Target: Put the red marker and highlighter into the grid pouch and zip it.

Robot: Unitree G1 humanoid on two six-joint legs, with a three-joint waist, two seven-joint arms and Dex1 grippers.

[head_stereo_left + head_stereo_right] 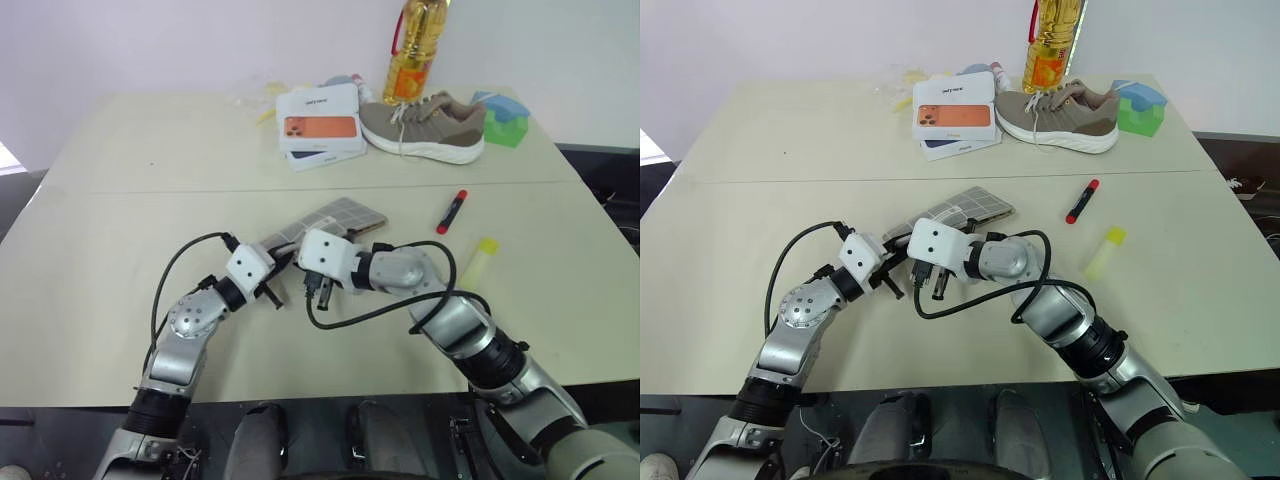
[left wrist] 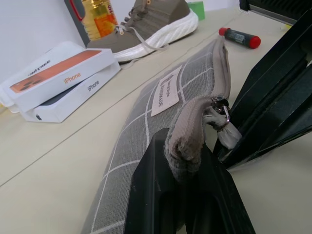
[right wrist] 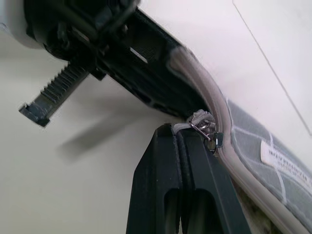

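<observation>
The left gripper [image 2: 183, 195] is clamped tight on the near corner of the grid pouch [image 2: 161, 122], the grey fabric bunched between its 2 black fingers, while the right gripper [image 3: 181, 146] is pinched closed right at the zipper pull [image 3: 207, 130], apparently on the small tab of fabric or cord just below the ring. The pouch is tilted near the middle of the surface [image 1: 120, 200], its near end held up and its far end pointing away from the robot. The red marker [image 1: 451, 211] and the highlighter [image 1: 478, 258] both lie out on the surface to the robot's right, well apart from the pouch, so the step in hand looks like opening the zip. To do that well, the left gripper should hold the corner firm as an anchor while the right draws the pull along the line of the zipper, low and parallel to the seam, so the fabric stays taut and does not bunch or lift. Hard to tell: whether the right fingers truly grip the tab or only press beside it, whether the zipper has opened at all, and the near end of the pouch in the head views, which the 2 wrists cover.
</observation>
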